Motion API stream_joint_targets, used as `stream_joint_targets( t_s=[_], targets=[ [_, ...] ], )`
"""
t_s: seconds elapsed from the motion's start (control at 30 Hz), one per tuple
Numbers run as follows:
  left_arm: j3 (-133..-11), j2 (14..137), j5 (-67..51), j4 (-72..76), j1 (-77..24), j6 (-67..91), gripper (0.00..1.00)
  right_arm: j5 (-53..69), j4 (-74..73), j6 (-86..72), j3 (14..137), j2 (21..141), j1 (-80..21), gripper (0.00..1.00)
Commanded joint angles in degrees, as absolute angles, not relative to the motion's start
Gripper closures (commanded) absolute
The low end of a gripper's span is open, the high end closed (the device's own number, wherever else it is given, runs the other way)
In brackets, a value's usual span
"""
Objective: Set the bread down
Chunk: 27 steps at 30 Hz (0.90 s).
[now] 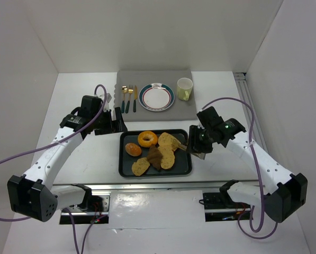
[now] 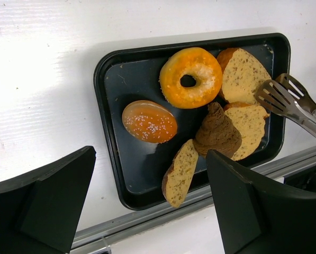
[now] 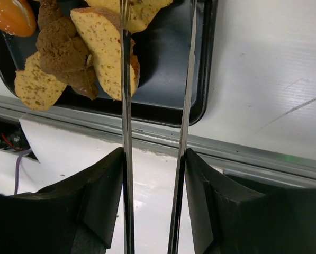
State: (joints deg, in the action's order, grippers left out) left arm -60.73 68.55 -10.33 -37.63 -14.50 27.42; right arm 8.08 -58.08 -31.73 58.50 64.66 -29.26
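Right gripper (image 3: 153, 154) is found clamped on slim metal tongs (image 3: 126, 106), blades parted, aimed lengthwise at the seeded tan bread slice (image 3: 106, 47) lying partly beneath one blade.

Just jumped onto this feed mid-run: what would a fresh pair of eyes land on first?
The black rectangular tray near the table's front edge, crowded with baked goods, the orange glazed doughnut brightest among them. Next, the metal tongs held in the right gripper, tips over the tray's right end. Behind the tray, a white green-rimmed plate sits on a grey mat.
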Motion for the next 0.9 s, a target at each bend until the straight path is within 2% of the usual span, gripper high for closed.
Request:
stream_joint_targets(
  t_s=[0.0,0.43,0.63,0.73,0.77,0.87],
  targets=[
    [-61.0,67.6,-11.1,-36.0,-14.7,27.9,0.01,7.9,-55.5,-31.8,59.0,65.1,-29.7,0.45],
    [-61.5,68.1,-12.2,-35.0,-14.7,27.9,0.01,12.7,-51.4,-27.5,56.2,66.7,-26.1,0.46],
    [-61.0,67.6,-12.2,-35.0,-14.7,27.9,0.01,15.2,-51.3,-26.2,55.8,65.6,-23.6,0.64],
    [-61.0,67.6,-12.8,-35.0,-14.7,28.5,0.01,11.3,-55.3,-26.2,58.8,64.9,-23.1,0.72],
    [-60.5,67.6,-12.8,-35.0,-14.7,28.5,0.01,9.3,-56.4,-26.2,60.8,64.3,-22.6,0.78],
    [-60.5,67.6,-12.8,-35.0,-14.7,28.5,0.01,8.3,-60.1,-25.1,65.0,63.7,-22.1,0.89]
  ],
)
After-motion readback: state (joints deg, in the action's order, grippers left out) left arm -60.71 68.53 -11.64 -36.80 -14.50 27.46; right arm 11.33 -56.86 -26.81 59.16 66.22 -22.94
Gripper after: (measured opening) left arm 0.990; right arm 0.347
